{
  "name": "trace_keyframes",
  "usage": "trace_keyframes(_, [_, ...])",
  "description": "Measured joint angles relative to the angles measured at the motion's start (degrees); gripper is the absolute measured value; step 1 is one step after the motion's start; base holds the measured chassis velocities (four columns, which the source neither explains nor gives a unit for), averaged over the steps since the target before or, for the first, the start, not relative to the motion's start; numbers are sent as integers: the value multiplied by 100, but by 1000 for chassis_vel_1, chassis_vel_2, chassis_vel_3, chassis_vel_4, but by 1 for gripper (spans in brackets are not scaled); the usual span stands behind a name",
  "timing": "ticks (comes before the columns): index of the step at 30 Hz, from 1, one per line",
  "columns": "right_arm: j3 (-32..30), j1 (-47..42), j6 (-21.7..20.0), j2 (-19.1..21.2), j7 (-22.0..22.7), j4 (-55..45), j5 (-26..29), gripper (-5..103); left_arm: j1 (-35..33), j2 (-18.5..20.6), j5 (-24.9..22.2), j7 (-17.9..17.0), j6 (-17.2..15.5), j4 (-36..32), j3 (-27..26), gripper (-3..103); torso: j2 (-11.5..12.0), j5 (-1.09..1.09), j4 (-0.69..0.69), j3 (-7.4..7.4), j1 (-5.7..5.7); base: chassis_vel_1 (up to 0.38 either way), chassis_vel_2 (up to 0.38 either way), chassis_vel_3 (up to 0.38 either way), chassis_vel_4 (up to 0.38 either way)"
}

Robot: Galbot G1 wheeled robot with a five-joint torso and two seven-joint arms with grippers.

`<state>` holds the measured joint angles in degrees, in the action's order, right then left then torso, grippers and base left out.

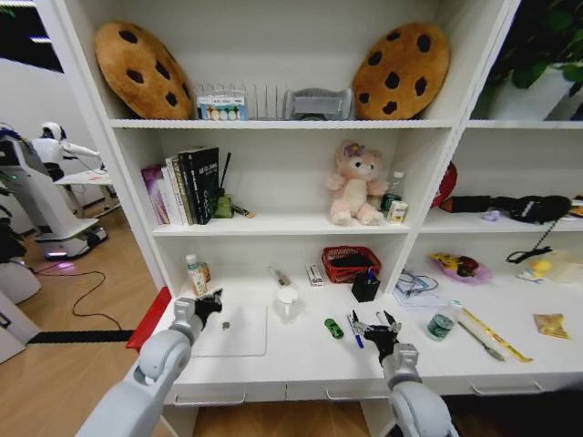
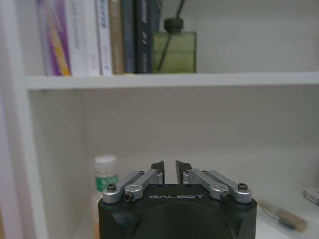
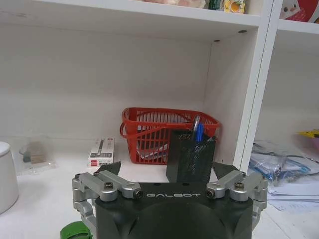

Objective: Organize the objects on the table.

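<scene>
The left arm is extended forward from the lower left of the head view, and the left hand (image 1: 211, 304) is held above the left part of the white worktop (image 1: 301, 350), at the far left corner of the thin silver laptop (image 1: 232, 330). In the left wrist view, the left hand (image 2: 169, 171) is seen with its dark fingertips (image 2: 158, 169) drawn almost together, a narrow slit remaining between them and nothing held. It is pointed level toward the back wall beneath the book shelf, with a white-capped bottle (image 2: 106, 175) standing beyond it.

The right arm is raised from the lower right of the head view, and the right hand (image 1: 375, 326) is positioned over the middle of the worktop, just beside the blue pen (image 1: 353, 331) and near the tiny green item (image 1: 334, 328). In the right wrist view, the right hand (image 3: 167, 172) is shown spread wide and empty, its fingers (image 3: 108, 168) set well apart. It is aimed at the black mesh pen holder (image 3: 190, 156), which stands in front of the red basket (image 3: 149, 134).

The laptop lies flat and closed on the left part of the worktop. The small green-labelled can (image 1: 442, 325) stands to the right of the right hand, and a white cup (image 1: 287, 303) stands just beside the laptop's far right corner.
</scene>
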<state>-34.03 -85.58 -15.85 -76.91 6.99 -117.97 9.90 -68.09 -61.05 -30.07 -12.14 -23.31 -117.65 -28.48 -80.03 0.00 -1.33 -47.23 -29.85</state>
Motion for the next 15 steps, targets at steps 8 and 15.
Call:
trace_keyframes(8, [-35, -4, -95, 121, -17, -310, 190, 100, -881, -270, 439, -30, 663, -223, -854, 44, 0, -1, 3, 0, 1, 0, 0, 0, 0])
trace_keyframes(15, [-261, -172, -162, 268, -83, -700, 365, 100, -1197, -378, 766, 38, 817, -277, -886, 66, 0, -1, -1, 0, 0, 0, 0, 0, 0])
